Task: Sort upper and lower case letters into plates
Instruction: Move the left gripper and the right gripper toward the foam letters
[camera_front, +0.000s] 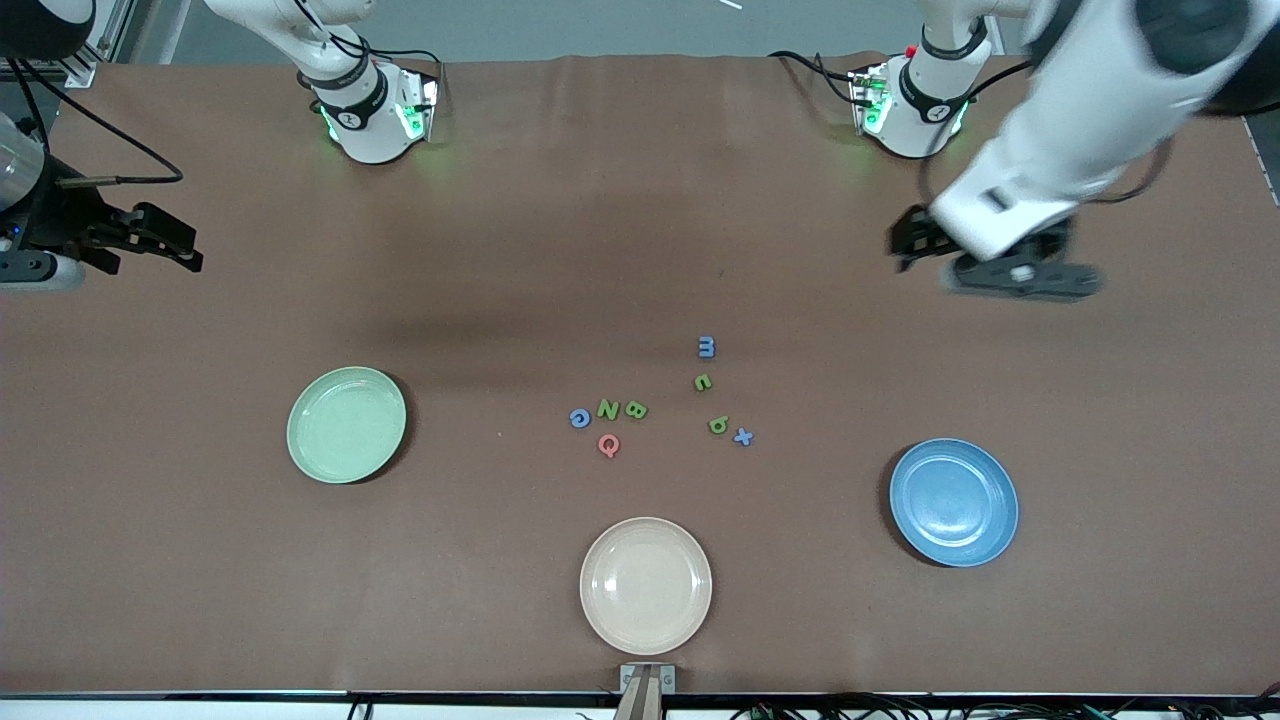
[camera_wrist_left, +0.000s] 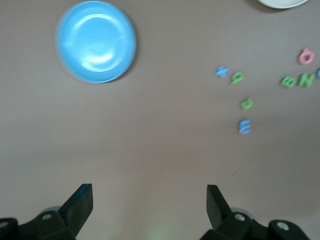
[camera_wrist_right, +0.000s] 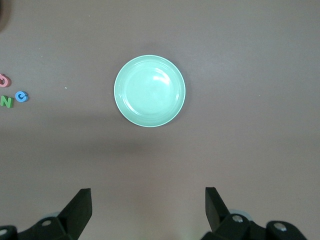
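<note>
All eight letters (camera_front: 655, 405) are still loose mid-worktop, caps grouped toward the mint plate (camera_front: 346, 424), lowercase toward the blue plate (camera_front: 953, 501); both plates are empty. Left gripper (camera_front: 990, 255) and right gripper (camera_front: 150, 238) are held high w/ fingers spread, nothing gripped, prob. ready for a first pick.

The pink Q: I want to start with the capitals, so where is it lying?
In the front view the pink Q lies on the bare table mid-table, just nearer the camera than the green N, with the cream plate nearer still.
</note>
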